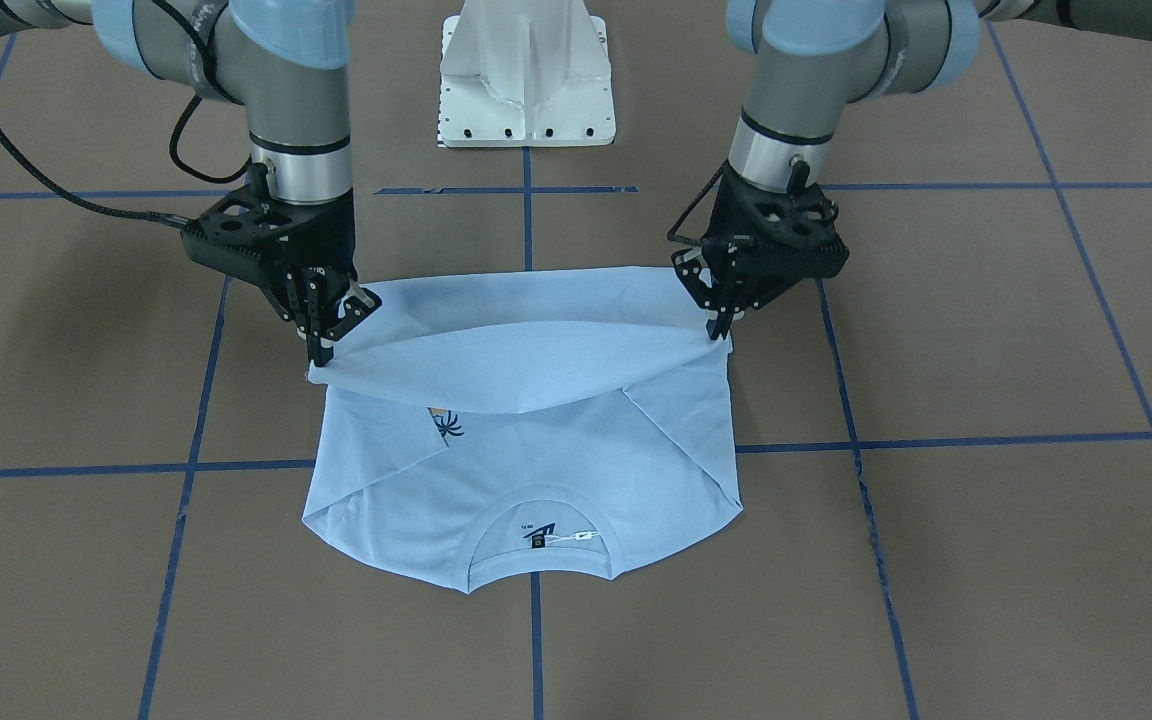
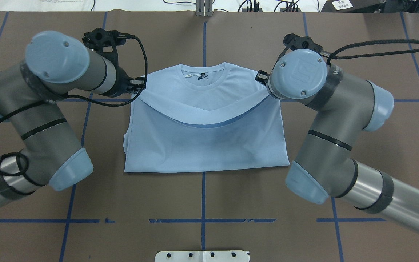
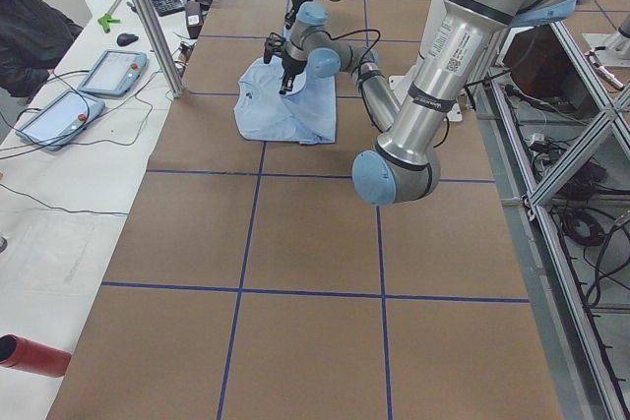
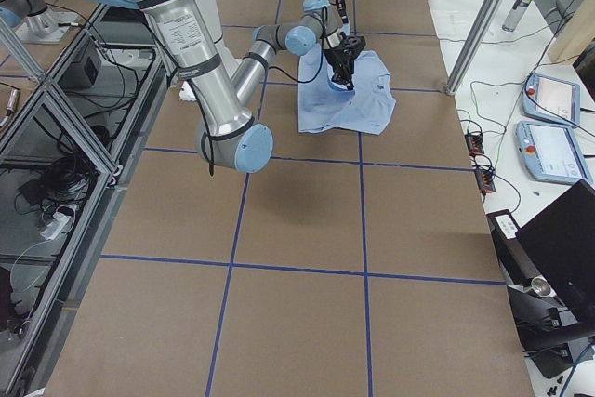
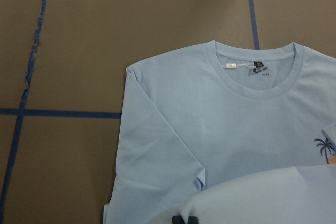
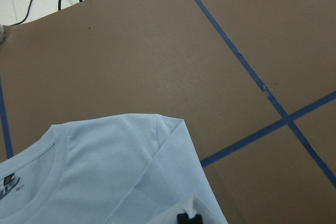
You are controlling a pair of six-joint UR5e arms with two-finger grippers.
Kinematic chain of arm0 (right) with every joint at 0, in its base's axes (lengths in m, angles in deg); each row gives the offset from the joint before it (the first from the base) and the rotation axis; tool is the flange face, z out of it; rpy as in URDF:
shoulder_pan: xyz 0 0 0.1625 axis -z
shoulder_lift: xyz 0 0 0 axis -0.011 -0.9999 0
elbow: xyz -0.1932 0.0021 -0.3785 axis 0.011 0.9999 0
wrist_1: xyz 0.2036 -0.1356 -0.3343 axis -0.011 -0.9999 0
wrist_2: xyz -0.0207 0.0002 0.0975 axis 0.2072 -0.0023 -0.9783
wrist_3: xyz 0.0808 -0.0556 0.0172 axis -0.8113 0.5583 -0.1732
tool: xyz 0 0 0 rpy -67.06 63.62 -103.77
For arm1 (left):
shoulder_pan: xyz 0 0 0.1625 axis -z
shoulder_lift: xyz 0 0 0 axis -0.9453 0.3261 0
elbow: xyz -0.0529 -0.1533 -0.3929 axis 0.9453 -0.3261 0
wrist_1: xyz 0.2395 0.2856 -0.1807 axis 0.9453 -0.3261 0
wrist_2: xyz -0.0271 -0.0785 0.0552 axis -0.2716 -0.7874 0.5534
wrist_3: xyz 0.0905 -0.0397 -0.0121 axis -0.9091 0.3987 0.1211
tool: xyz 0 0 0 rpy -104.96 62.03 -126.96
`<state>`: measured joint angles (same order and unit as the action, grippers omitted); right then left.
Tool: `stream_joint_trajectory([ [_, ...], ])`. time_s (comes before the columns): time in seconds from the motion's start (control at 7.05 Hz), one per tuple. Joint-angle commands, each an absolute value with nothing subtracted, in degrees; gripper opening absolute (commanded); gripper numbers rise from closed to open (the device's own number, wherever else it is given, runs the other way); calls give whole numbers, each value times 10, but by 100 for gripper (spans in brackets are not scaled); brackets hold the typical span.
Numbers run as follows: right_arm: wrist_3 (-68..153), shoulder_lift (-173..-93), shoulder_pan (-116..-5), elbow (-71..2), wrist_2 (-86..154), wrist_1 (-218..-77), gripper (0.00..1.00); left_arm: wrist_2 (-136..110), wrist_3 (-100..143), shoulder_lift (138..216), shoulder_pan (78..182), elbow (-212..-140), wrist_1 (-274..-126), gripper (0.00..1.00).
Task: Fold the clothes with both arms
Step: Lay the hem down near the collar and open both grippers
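Brown table surface (image 1: 986, 330) ruled into squares by blue tape lines (image 1: 986, 440). My white pedestal base (image 1: 526, 80) stands at top centre of the front-facing view. In the left side view a white bench (image 3: 59, 213) with two control tablets (image 3: 113, 74) runs along the frame's left edge. The light blue T-shirt (image 1: 556, 470) lies at the middle of the table, sleeves turned in. Its collar (image 5: 257, 94) points away from my base, toward the bottom of the front-facing frame, and its fold-to-collar axis runs top to bottom there. My left gripper (image 1: 719, 325) and right gripper (image 1: 321, 350) each have jaws pressed together on one corner of the raised hem (image 1: 526, 360). The hem sags between them, just above the palm print (image 1: 446, 425). Brown surface borders the shirt on all four sides, broadest toward frame left and right.
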<state>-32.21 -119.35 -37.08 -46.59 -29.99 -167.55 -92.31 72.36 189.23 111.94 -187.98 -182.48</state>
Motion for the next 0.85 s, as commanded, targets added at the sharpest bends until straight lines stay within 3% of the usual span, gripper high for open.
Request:
stream_joint_trajectory([
  [0.0, -315, -1164, -389, -384, -299, -1660, 0, -904, 697, 1923, 1140, -1760, -1904, 0],
  [0.28, -315, -1162, -392, -300, -298, -1553, 0, -902, 696, 1941, 1141, -1670, -1969, 0],
  [0.71, -306, -1167, -406, -286, -298, -1541, 0, -895, 695, 1943, 1139, -1652, -1978, 0],
])
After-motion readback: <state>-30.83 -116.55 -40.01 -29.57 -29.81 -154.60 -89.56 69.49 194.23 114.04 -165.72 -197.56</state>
